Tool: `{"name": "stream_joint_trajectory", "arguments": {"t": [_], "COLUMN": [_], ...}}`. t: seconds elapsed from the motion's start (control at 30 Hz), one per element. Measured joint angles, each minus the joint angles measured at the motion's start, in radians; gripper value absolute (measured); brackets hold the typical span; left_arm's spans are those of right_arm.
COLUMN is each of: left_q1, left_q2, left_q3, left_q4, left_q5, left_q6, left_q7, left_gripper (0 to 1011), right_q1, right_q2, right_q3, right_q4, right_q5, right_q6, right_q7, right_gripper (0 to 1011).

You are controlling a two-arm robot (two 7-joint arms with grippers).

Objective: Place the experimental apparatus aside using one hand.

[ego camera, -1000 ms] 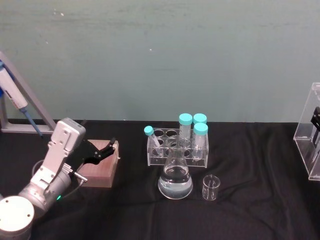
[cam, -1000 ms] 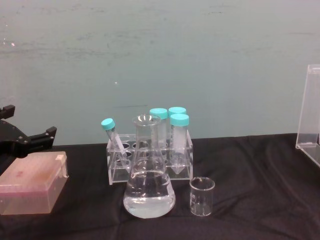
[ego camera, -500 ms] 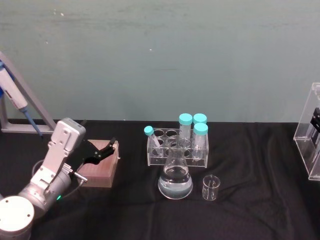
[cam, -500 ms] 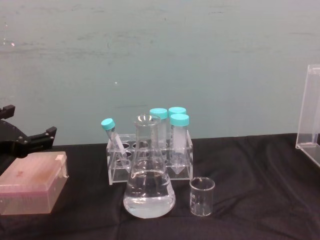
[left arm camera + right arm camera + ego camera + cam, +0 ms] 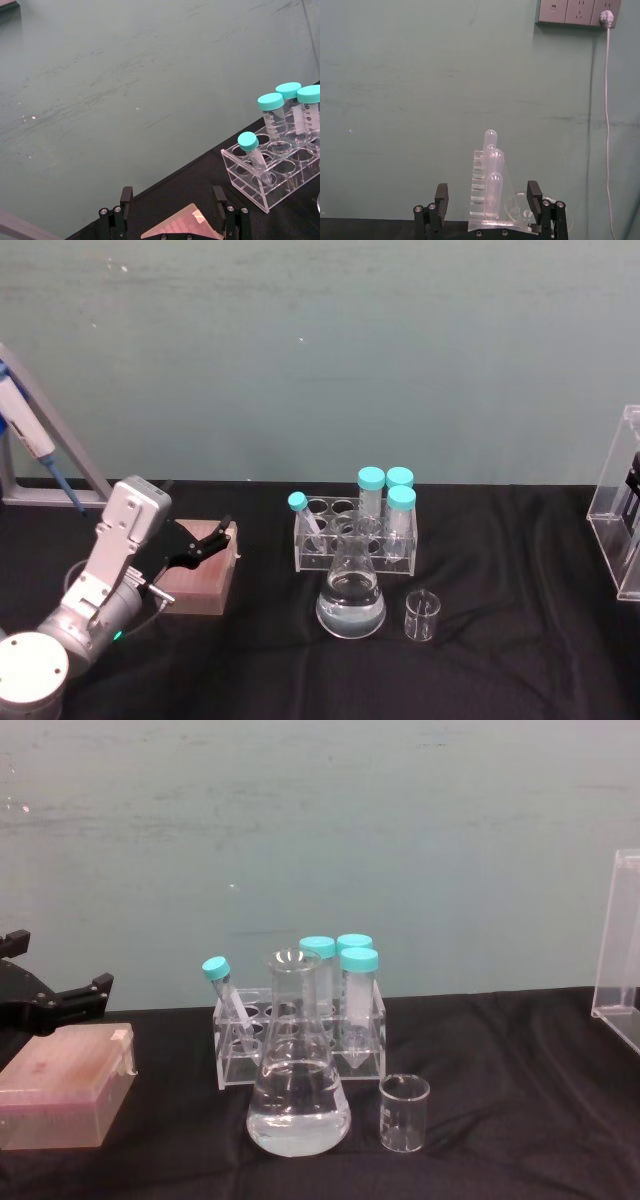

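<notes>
Conical flask point(image 5: 351, 600) centre of table point(image 5: 500, 670), just before tube rack point(image 5: 355, 538); small beaker point(image 5: 421, 616) beside it. Glass: fragile, slick, flask liquid-heavy. Likely best gripped at neck, kept upright. Left gripper point(image 5: 222, 538) fingers spread over pink tip box point(image 5: 200, 580). Right gripper point(image 5: 488, 192) fingers spread.

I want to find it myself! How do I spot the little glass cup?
Look at the black table, at the clear rack of green-capped tubes in its middle. In front of the rack stands a cone-shaped bottle with water, and the little cup is just right of it, not touching. It is the shortest, straight-sided and looks empty.
</notes>
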Motion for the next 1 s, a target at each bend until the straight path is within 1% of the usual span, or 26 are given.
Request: {"name": "stream_joint_trajectory", "arguments": {"t": [0.3,0.5,0.6,0.77,0.87,0.97,1.0], "left_q1": [0.0,0.0,0.0,0.0,0.0,0.0,0.0], "left_q2": [0.0,0.0,0.0,0.0,0.0,0.0,0.0], "left_q3": [0.0,0.0,0.0,0.0,0.0,0.0,0.0], "left_q4": [0.0,0.0,0.0,0.0,0.0,0.0,0.0], "left_q5": [0.0,0.0,0.0,0.0,0.0,0.0,0.0], "left_q6": [0.0,0.0,0.0,0.0,0.0,0.0,0.0], "left_q7": [0.0,0.0,0.0,0.0,0.0,0.0,0.0], "left_gripper": [1000,1000,1000,1000,1000,1000,1000], "right_q1": [-0.017,-0.031,-0.038,-0.045,-0.048,-0.048,-0.047], "right_q2": [-0.002,-0.004,-0.002,0.01,0.025,0.034,0.041], "right_q3": [-0.003,-0.003,-0.004,-0.012,-0.025,-0.035,-0.043], "right_q4": [-0.047,-0.085,-0.106,-0.129,-0.14,-0.142,-0.142], "right_q5": [-0.025,-0.037,-0.038,-0.029,-0.012,0.002,0.014], "right_q6": [-0.006,-0.025,-0.041,-0.076,-0.102,-0.113,-0.121], "right_q7": [-0.012,-0.015,-0.006,0.029,0.07,0.095,0.117], "right_gripper": [1003,1003,1003,1003,1003,1003,1003]}}
